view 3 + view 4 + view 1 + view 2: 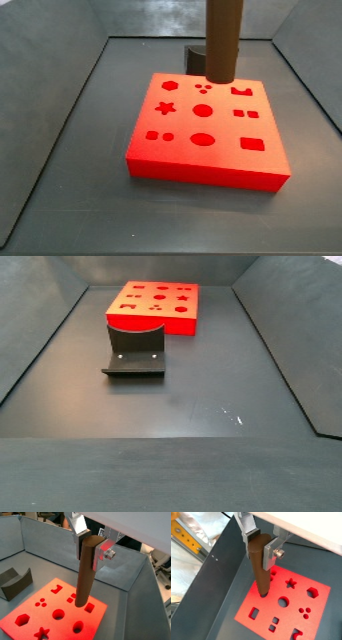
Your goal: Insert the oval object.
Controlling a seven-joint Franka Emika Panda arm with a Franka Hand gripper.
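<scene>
My gripper (89, 549) is shut on the top of the oval object (85, 577), a long brown peg that hangs upright; both show in both wrist views (258, 552), (260, 567). The peg's lower end is over the red block (27, 607), near one edge, among its shaped holes. In a side view the peg (222, 40) comes down to the block's (221, 150) far edge; the gripper is out of frame there. I cannot tell whether the tip touches the block. In a side view the red block (154, 318) shows without peg or gripper.
A dark grey curved holder (134, 351) stands on the floor beside the block, also seen in a wrist view (15, 582) and behind the peg (197, 55). Grey bin walls (80, 90) enclose the floor on all sides.
</scene>
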